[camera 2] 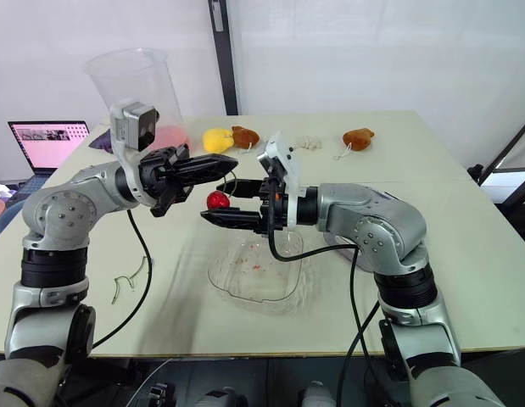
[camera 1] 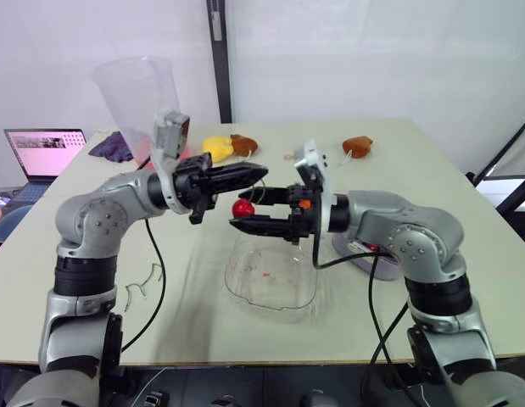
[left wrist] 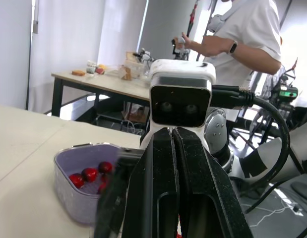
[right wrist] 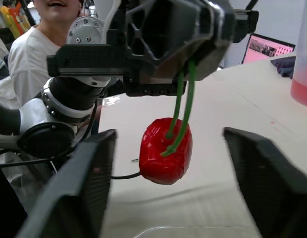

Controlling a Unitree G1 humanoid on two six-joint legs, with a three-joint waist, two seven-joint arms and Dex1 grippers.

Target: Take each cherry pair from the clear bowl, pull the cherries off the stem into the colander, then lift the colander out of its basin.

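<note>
My left fingers (camera 1: 232, 176) pinch the stem (right wrist: 185, 96), one cherry hanging over the clear bowl (camera 1: 275, 284) between my spread right fingers (right wrist: 89, 183), which should close squarely on the fruit, then tug toward the colander (left wrist: 76, 163).

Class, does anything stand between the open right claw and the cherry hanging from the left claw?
Nothing visible does. The cherry hangs by its green stem from the shut left claw, in the open gap between the right claw's fingers, touching neither.
</note>
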